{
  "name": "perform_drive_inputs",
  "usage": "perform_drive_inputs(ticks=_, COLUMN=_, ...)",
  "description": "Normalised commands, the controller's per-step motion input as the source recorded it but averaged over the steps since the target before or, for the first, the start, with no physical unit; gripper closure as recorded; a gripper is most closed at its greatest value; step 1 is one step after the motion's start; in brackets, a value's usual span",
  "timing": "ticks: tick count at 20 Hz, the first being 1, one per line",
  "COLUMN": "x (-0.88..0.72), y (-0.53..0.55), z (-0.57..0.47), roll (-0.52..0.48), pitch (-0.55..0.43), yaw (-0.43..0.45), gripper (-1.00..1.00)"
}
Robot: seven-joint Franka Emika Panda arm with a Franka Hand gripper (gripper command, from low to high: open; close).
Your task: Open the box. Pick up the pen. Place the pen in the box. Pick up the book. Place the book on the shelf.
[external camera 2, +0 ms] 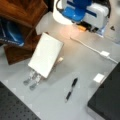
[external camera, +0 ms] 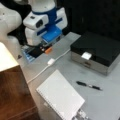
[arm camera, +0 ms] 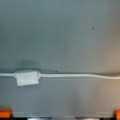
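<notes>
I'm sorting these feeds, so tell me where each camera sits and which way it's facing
Front view: high, looking down at the closed box, pen, book; arm at top left.
Front view: high on the opposite side, over the book, pen, shelf; arm at top.
Wrist view: straight down on the cable; orange gripper tips at the bottom corners.
Shared: cable, all three.

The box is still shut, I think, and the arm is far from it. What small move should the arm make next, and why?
Probably move the gripper toward the box, to its white latch. The black lid lies flat and closed, the pen and the book rest untouched on the table, and the gripper hangs near the robot's base above the white cable, holding nothing.
</notes>
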Motion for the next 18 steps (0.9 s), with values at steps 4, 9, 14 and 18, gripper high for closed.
perform_drive_inputs(ticks=4, x=0.02, y=0.08, z=-0.07, roll=-0.087, pitch=-0.006, yaw=0.066, gripper=-1.00)
perform_drive_inputs(ticks=9, x=0.07, y=0.20, z=-0.16, roll=0.011, pitch=-0.033, yaw=0.029, gripper=-1.00)
perform_drive_inputs(ticks=14, x=0.12, y=0.30, z=-0.16, roll=0.022, pitch=-0.076, yaw=-0.042, gripper=-1.00)
perform_drive_inputs(ticks=18, x=0.16, y=0.36, z=-0.10, roll=0.148, pitch=0.006, yaw=-0.062, gripper=-1.00)
